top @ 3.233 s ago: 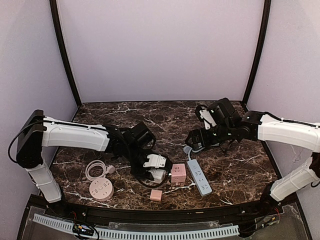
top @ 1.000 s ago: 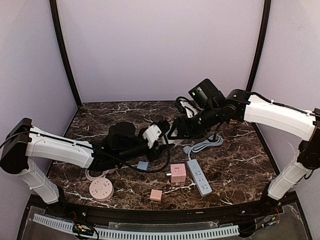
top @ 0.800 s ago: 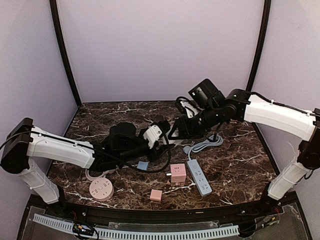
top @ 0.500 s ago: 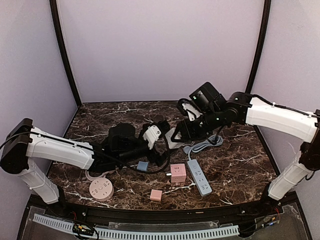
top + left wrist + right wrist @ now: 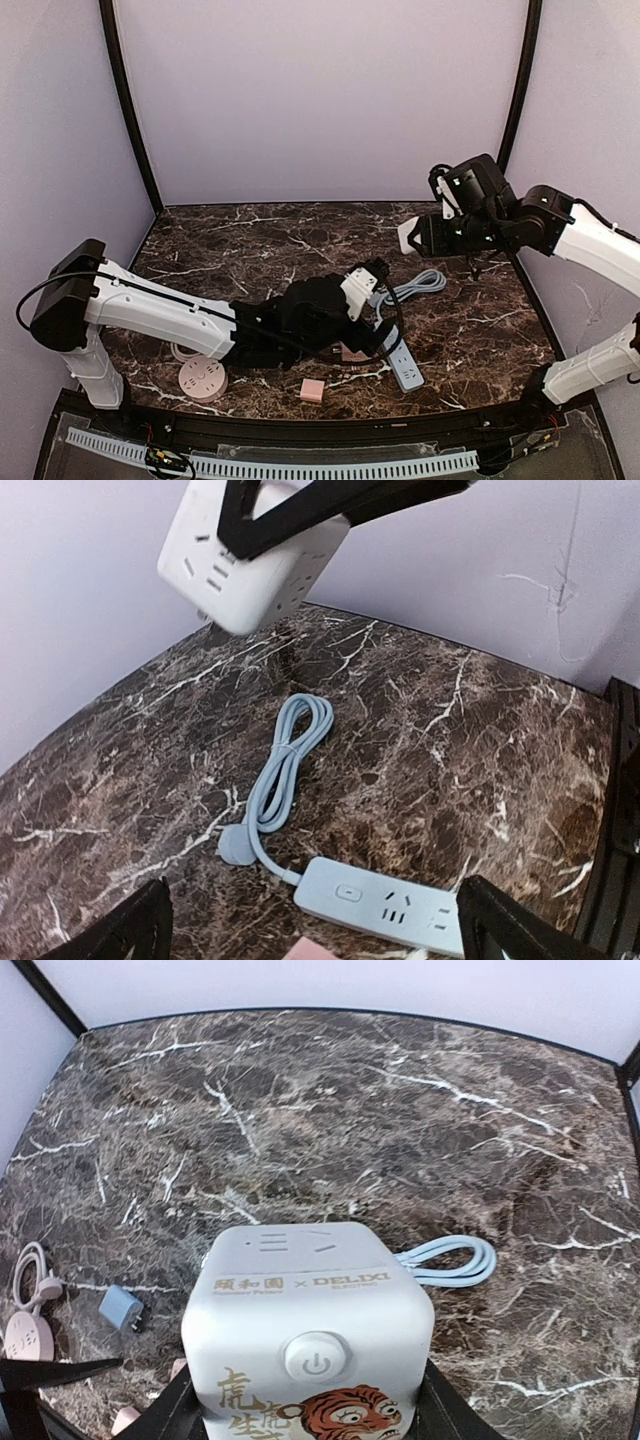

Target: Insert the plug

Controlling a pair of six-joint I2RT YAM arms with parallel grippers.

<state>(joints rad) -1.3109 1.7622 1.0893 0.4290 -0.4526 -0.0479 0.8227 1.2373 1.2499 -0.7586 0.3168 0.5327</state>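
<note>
Seen from above, the right gripper (image 5: 415,237) is raised over the far right of the dark marble table (image 5: 230,240), closed around a white cube socket (image 5: 410,236). The left arm reaches low across the middle. The left gripper (image 5: 380,290) hangs with its jaws spread wide, holding nothing, above a blue power strip (image 5: 403,365). The coiled cord (image 5: 418,284) of the strip lies just behind it. A pink cube socket (image 5: 356,352) is partly hidden by the arm. A small pink adapter (image 5: 312,390) and a round pink socket (image 5: 203,378) lie near the front edge.

In the left wrist view, the fingertips (image 5: 130,930) sit far apart at the bottom corners. The plug (image 5: 236,847) lies flat on the marble at the cord's end, near the strip. The white cube hangs overhead in black fingers.

In the right wrist view, the cube fills the foreground, with its power button and tiger print facing the camera and a finger on each side. A small blue adapter (image 5: 122,1310) lies on the marble to the left.
</note>
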